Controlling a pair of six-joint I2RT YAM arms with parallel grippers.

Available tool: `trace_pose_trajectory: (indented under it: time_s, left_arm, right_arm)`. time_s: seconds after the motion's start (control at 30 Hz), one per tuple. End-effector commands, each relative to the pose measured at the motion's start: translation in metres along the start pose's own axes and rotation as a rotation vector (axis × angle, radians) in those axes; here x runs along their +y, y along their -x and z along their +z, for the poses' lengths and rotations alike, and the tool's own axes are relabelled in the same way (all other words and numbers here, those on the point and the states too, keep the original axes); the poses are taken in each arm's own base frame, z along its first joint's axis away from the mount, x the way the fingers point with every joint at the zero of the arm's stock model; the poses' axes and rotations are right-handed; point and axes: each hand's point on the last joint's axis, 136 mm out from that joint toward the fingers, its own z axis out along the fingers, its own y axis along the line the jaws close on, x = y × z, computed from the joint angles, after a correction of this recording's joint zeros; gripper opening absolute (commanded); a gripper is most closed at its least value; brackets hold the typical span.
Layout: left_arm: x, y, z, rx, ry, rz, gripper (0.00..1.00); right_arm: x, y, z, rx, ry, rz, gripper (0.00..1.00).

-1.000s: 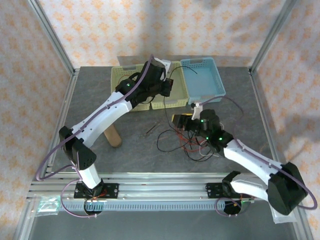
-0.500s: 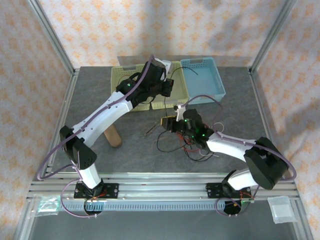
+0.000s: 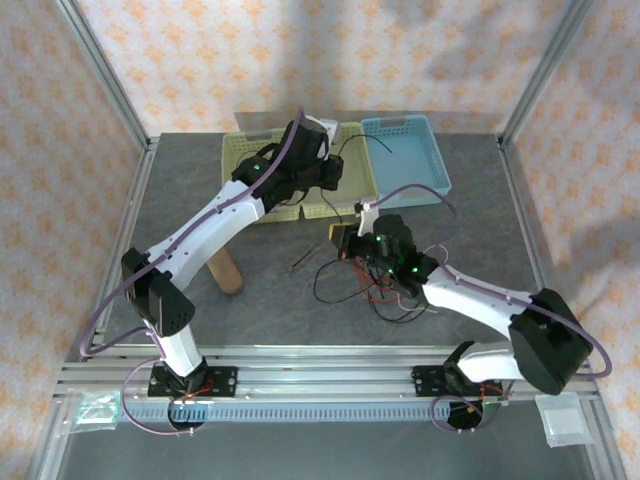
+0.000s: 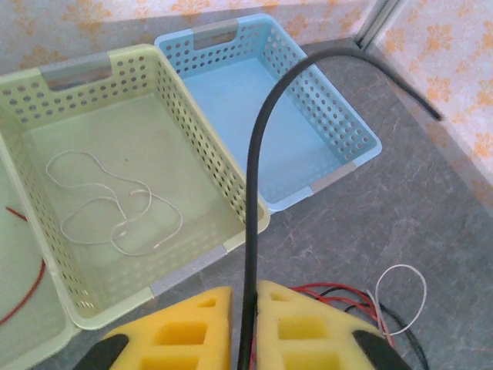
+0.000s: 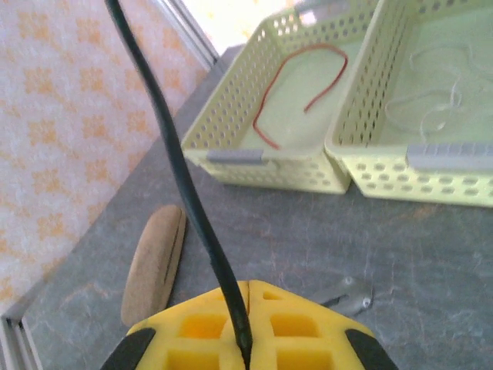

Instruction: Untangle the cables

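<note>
A black cable [image 4: 253,154] rises between the yellow pads of my left gripper [image 4: 245,297] and arcs over the blue basket [image 4: 339,116]. The pads stand slightly apart, with a thin gap beside the cable. My left gripper [image 3: 338,172] hovers at the baskets' front edge. My right gripper [image 3: 342,238] sits just below it in the air, shut on the same black cable [image 5: 181,177], which runs up from its pads [image 5: 248,289]. A tangle of red, black and whitish cables [image 3: 385,290] lies by the right arm. A whitish cable [image 4: 115,208] and a red cable [image 5: 296,85] lie in yellow-green baskets.
Two yellow-green baskets [image 3: 240,150] and the blue basket [image 3: 405,125] stand side by side at the back. A wooden piece [image 3: 226,272] lies left of centre, and a small metal tool [image 3: 302,261] lies between it and the tangle. Metal frame posts border the table.
My right gripper has swung left from the tangle and shut on the black cable under the left gripper. The left pads have eased slightly apart.
</note>
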Motion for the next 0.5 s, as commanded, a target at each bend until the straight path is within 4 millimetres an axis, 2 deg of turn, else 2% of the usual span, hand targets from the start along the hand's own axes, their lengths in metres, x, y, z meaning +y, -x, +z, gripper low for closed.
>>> trace_pose_trajectory:
  time_s: [0.0,0.13,0.2,0.27,0.47]
  left_arm:
    - [0.000,0.017,-0.002,-0.050,-0.025,-0.042,0.26]
    - [0.011,0.036,-0.019,-0.126,-0.011,-0.091,0.43]
    - [0.015,0.039,-0.025,-0.151,-0.008,-0.100,0.48]
    - [0.016,0.034,-0.027,-0.157,-0.015,-0.095,0.48]
    - [0.001,-0.005,-0.018,-0.116,-0.122,-0.103,0.51]
  right_arm:
    - [0.007,0.051,-0.021,-0.151,-0.070,0.008,0.00]
    - [0.002,0.082,-0.042,-0.230,-0.166,0.056,0.00]
    - [-0.002,0.097,-0.052,-0.261,-0.212,0.106,0.00]
    - [0.000,0.111,-0.060,-0.292,-0.222,0.141,0.00]
    - [0.016,0.159,-0.082,-0.387,-0.201,0.255,0.00]
